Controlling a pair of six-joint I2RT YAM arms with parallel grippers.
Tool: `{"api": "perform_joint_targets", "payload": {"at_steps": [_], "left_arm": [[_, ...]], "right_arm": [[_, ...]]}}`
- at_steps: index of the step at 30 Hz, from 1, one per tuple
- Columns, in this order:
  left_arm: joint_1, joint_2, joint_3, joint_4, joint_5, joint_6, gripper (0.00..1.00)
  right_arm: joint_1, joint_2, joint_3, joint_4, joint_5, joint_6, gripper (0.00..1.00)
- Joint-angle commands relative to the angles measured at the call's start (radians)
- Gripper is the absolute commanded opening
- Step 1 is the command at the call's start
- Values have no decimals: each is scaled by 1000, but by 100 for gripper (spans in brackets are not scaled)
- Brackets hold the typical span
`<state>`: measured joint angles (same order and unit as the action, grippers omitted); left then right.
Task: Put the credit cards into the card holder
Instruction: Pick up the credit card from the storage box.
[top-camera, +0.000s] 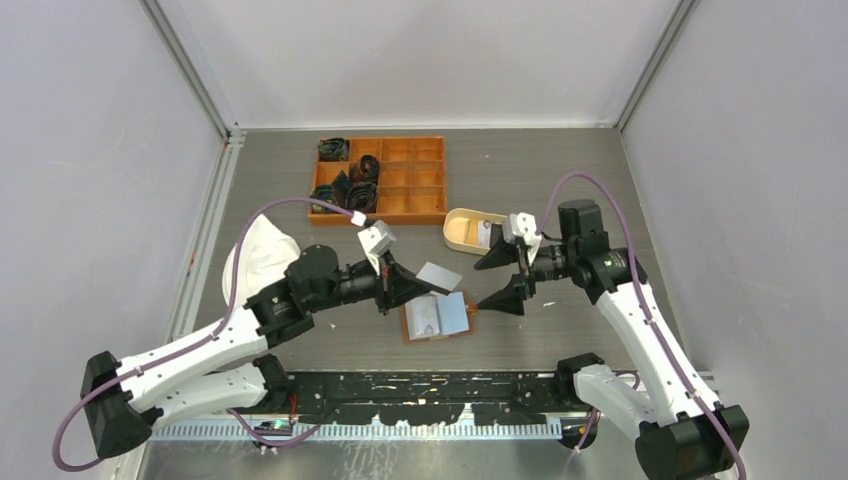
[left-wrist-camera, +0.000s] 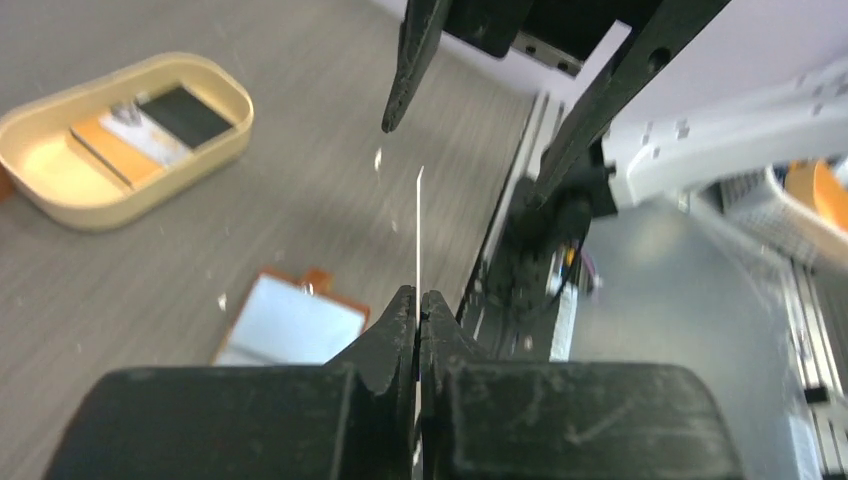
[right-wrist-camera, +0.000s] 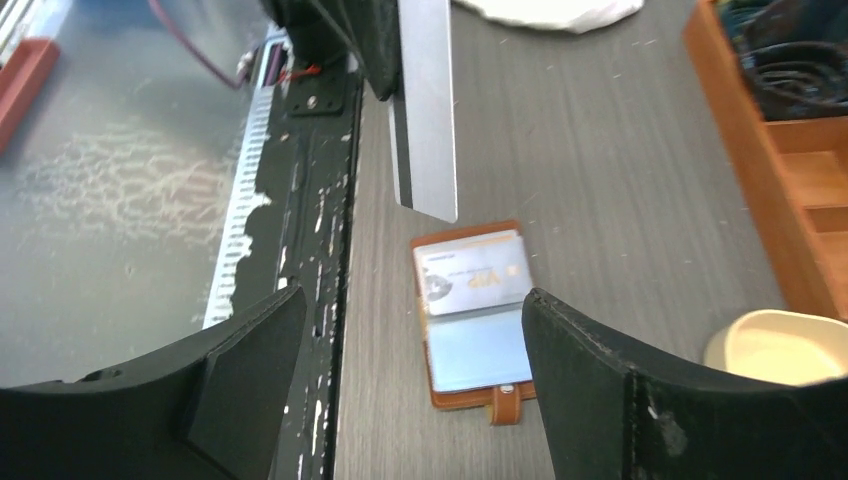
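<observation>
Lying open and flat on the table (top-camera: 560, 180), nearest the arm bases: one card holder (right-wrist-camera: 465, 398). It was brown leather, with its snap tab (right-wrist-camera: 505, 402) sticking out on the side toward the right arm. Two cards already sat in its slots: a white-grey card (right-wrist-camera: 470, 278) with small print in one half and a light blue card (right-wrist-camera: 475, 350) in the other.

Just past the holder, the left gripper (left-wrist-camera: 418, 305) was clenched on a third card. This grey card (right-wrist-camera: 428, 110) was pinched by one end and held on edge off the table, with a dark stripe along one long side.

The right gripper (top-camera: 503, 277) faced it from the right, fingers spread wide with nothing between them, well above the level of the holder's tab without touching it.

Further back on the right stood one oval beige tray (left-wrist-camera: 60, 215). I counted three flat pieces lying in it side by side: an orange one, a pale printed one and a black card (left-wrist-camera: 185, 112).

On the left, behind the left arm, lay one crumpled white cloth (top-camera: 262, 250).

Farthest off was one orange box (top-camera: 400, 205) with many compartments. Dark coiled items filled its left cells, too small to make out.

Tally of cards seen: one held, two stowed, three pieces in the tray.
</observation>
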<state>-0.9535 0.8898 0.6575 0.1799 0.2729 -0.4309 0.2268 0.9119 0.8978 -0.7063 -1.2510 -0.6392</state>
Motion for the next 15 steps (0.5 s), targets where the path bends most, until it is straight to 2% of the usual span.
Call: {"api": "perform_joint_targets", "payload": {"at_steps": [1, 7, 15], "left_arm": [[-19, 55, 129, -372, 108, 167, 0], [-95, 225, 298, -485, 79, 296, 0], [-103, 317, 367, -489, 86, 327, 0]], "right_arm": [[52, 37, -18, -135, -36, -280, 84], [130, 86, -74, 56, 11, -73, 76], [202, 128, -101, 161, 50, 39, 50]]}}
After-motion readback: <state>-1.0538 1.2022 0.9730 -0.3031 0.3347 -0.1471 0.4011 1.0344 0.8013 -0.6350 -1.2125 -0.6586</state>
